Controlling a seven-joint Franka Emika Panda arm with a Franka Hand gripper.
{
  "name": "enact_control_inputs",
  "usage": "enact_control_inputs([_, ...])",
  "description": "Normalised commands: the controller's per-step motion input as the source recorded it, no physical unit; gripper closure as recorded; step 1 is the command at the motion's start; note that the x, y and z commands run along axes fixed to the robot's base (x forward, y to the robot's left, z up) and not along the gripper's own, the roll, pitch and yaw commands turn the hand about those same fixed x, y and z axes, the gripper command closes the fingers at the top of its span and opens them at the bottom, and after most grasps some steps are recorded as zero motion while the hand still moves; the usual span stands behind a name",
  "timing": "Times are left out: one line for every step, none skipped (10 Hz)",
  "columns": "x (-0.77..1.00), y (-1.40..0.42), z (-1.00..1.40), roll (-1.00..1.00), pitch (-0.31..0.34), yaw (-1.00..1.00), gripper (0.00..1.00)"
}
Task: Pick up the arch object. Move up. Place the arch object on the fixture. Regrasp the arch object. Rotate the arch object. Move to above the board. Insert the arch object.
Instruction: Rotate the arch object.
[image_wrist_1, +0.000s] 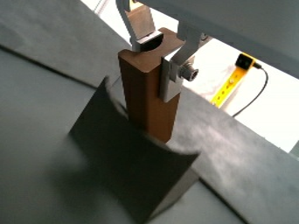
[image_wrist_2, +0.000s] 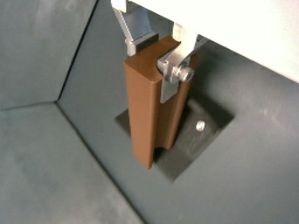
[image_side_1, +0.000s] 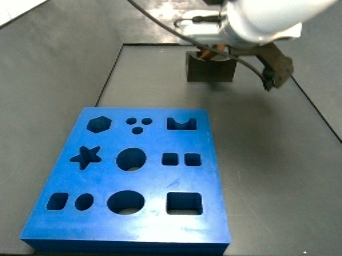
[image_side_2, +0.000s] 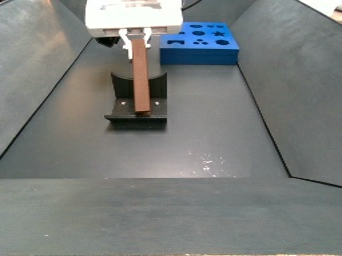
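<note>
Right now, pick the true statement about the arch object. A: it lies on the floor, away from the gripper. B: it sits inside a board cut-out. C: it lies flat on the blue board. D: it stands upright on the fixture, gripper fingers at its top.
D: in a side view the arch object stands upright on the fixture, with the gripper closed on its top end; the board lies apart behind.

Both wrist views sit close, looking down past the gripper along the upright arch object to the fixture. A side view looks steeply down over the board toward the fixture beyond; another faces along the floor (lower, farther back), fixture ahead of the board.
</note>
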Motion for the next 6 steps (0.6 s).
enact_control_inputs([-1.00, 0.36, 0.89, -0.09, -0.065, 0.00, 1.00])
enact_control_inputs([-1.00, 0.32, 0.86, -0.11, -0.086, -0.01, 1.00])
enact_control_inputs([-1.00, 0.29, 0.83, -0.13, -0.104, -0.02, 1.00])
enact_control_inputs([-1.00, 0.27, 0.80, -0.13, -0.115, -0.04, 1.00])
enact_control_inputs([-1.00, 0.24, 0.74, -0.14, -0.123, -0.06, 1.00])
enact_control_inputs([-1.00, 0.22, 0.69, -0.15, -0.124, -0.08, 1.00])
